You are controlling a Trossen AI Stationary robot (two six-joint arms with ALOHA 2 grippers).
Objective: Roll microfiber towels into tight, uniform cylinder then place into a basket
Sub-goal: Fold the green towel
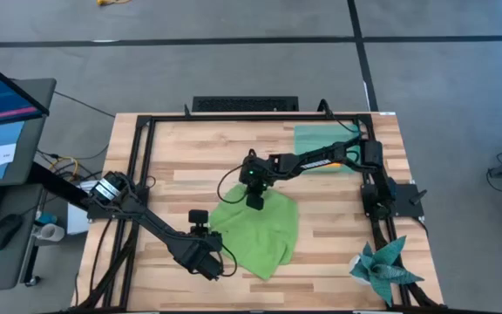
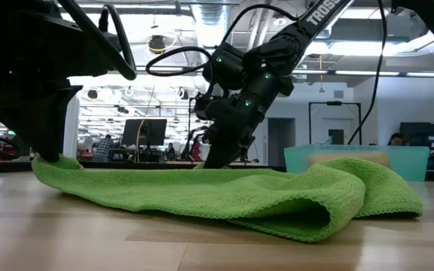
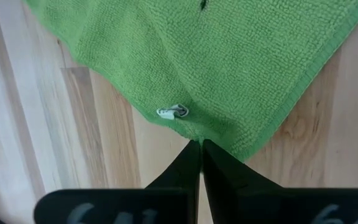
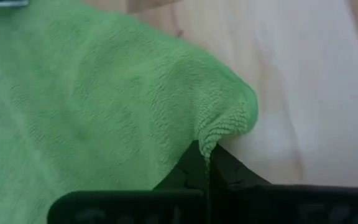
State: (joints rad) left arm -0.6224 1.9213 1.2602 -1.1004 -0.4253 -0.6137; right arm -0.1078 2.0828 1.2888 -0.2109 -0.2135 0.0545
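Observation:
A lime green microfiber towel [image 1: 260,234] lies spread and rumpled on the wooden table, its right part folded over into a soft hump [image 2: 337,192]. My left gripper [image 1: 209,262] is shut at the towel's near left corner. My right gripper [image 1: 255,202] is shut at the towel's far edge. The basket [image 1: 321,138], translucent teal-green, stands at the far right of the table, apart from both grippers. My left gripper pinches the tip of the towel's near left corner [image 3: 199,135] between its two fingers, slanting down from the near left. Beside the fingers is a small white tag [image 3: 173,112]. The corner is held a little off the table. My right gripper pinches a bunched-up bit of the towel's hemmed far edge [image 4: 225,127] between its two fingers, slanting down from the far right. The cloth is drawn into a small peak at the fingers; one layer or several, I cannot tell. The rest lies slack on the table.
A dark teal spiky potted plant stands at the near right corner. A black frame [image 1: 142,148] runs along the table's edges. Bare wood [image 1: 190,166] shows to the left of and beyond the towel. A monitor [image 1: 3,105] stands off the table's left side.

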